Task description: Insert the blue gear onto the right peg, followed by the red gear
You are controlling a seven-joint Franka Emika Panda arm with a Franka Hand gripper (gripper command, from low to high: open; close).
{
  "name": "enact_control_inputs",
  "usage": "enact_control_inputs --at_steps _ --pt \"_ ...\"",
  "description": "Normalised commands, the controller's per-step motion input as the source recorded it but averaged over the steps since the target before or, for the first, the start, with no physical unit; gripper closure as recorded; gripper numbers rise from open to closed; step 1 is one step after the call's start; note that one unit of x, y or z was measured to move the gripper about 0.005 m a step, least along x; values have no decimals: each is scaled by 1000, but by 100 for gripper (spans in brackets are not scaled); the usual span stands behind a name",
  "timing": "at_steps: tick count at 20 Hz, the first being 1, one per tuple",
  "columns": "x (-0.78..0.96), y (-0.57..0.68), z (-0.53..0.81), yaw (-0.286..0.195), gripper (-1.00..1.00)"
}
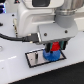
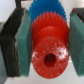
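- I see my gripper point(image 1: 53, 46) low over the white plate point(image 1: 34, 58) on the surface point(image 1: 15, 70).
- Its fingers point(image 2: 20, 42) clench the red gear point(image 2: 49, 45).
- The blue gear point(image 2: 47, 9) lies directly behind it.

The exterior view looks down from close by, while the wrist view peers closer still — both share the red gear point(image 1: 55, 46) point(image 2: 50, 44).

A lab or test bench, by the look; a bare glossy white tabletop point(image 1: 12, 70); a white rectangular plate with black border point(image 1: 34, 58) lying flat; a bulky white robot arm point(image 1: 37, 17) with black cable point(image 1: 12, 36).
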Motion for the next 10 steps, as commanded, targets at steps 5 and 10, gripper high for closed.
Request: enact_control_inputs --at_steps 5,10 --pt "84 -31 -55 0 100" --pt "147 31 -30 0 100"
